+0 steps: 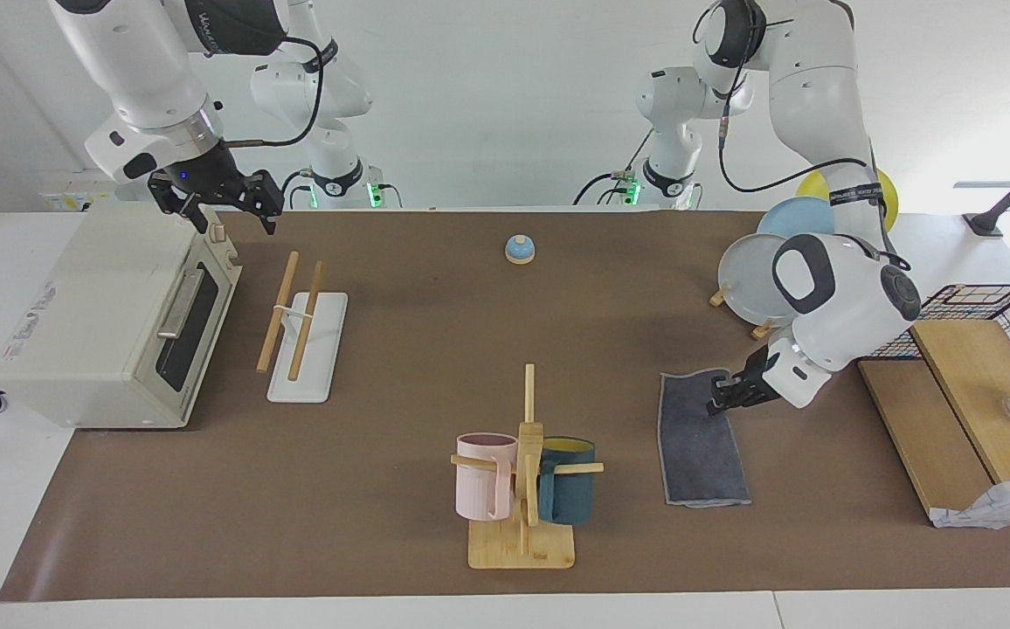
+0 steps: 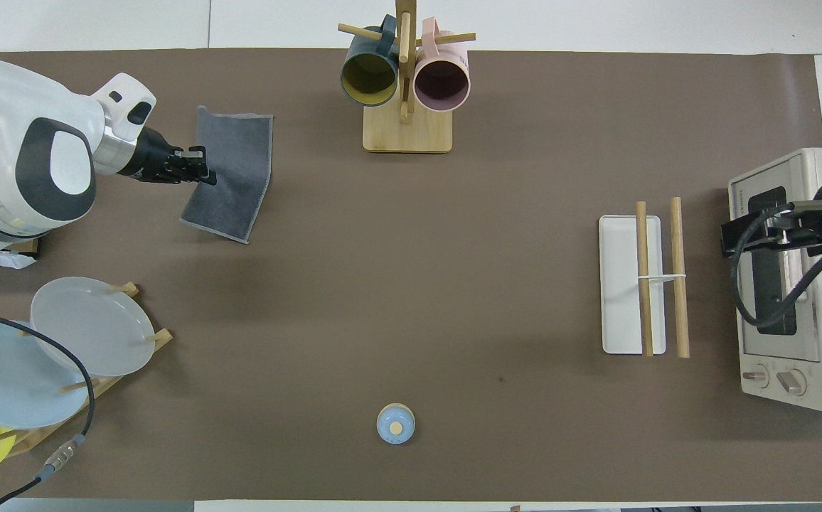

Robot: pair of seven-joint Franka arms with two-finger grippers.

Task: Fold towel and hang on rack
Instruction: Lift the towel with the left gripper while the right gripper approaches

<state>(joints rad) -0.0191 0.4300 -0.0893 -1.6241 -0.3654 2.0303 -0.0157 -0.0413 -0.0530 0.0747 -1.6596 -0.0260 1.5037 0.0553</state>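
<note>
We are waiting with our right gripper [image 1: 227,208] spread wide in the air over the oven [image 1: 112,323], beside the rack [image 1: 302,326], whose rods are carrying nothing yet. The grey towel [image 1: 702,441] is at the bench [image 1: 400,349] toward the left arm's end, seemingly unfolded. Our left gripper [image 1: 720,393] is meeting its edge; whether it is pinching we cannot tell, so folding and hanging are both remaining

Red warning label on toaster oven [image 2: 795,284].

Brown table [image 1: 383,489]: towel [image 1: 702,445], rack [image 1: 306,336], mug tree [image 1: 522,489], bell [image 1: 520,250], toaster oven [image 1: 112,323].
</note>
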